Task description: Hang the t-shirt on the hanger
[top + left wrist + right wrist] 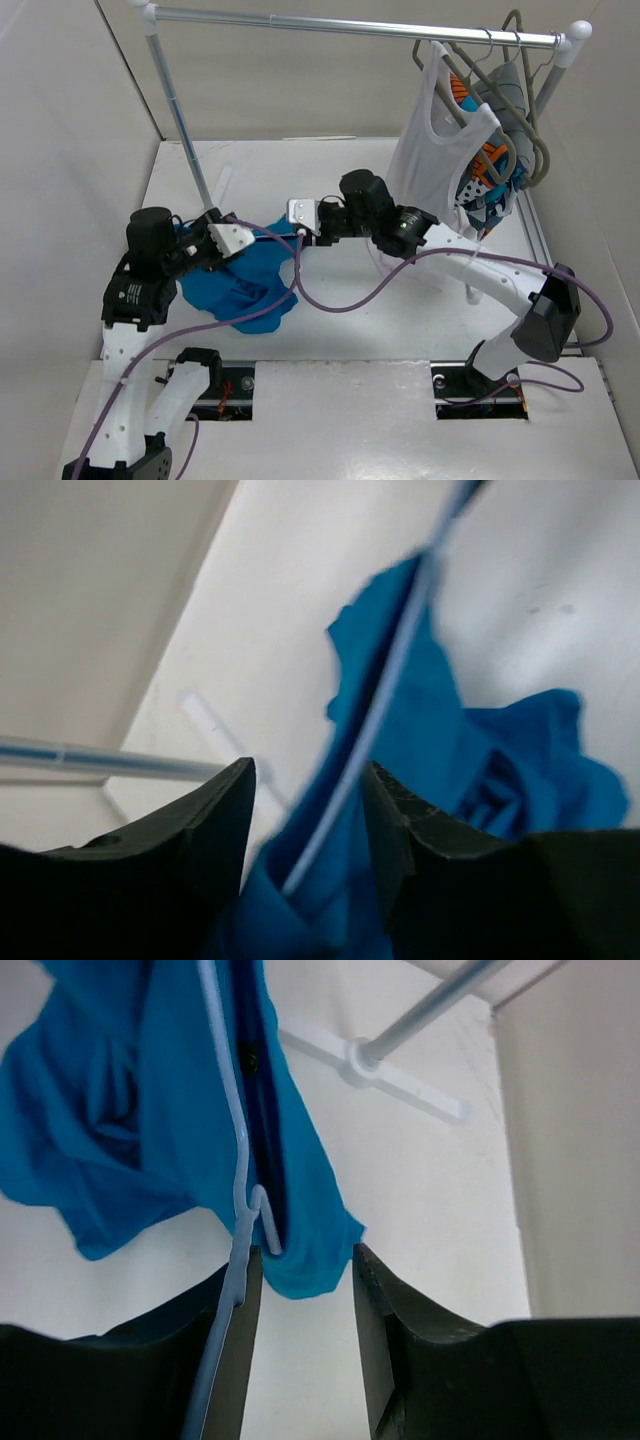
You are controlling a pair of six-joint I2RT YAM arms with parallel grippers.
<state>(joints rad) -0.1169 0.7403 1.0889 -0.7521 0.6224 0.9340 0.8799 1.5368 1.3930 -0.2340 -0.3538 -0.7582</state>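
Note:
The bright blue t-shirt lies bunched on the white table at the left, between my two arms. The thin pale-blue wire hanger runs across its upper edge. My left gripper hovers at the shirt's left side. In the left wrist view its jaws stand apart, with t-shirt fabric and the hanger wire lying between them. My right gripper is at the shirt's right end. Its jaws are partly open well above the table, and the hanger neck lies along the left finger, with the t-shirt draped over the wire.
A clothes rack's metal rail spans the back, and its left pole slants down just behind my left gripper. A white tank top, a patterned garment and grey hangers hang at the right. A purple cable loops across the table.

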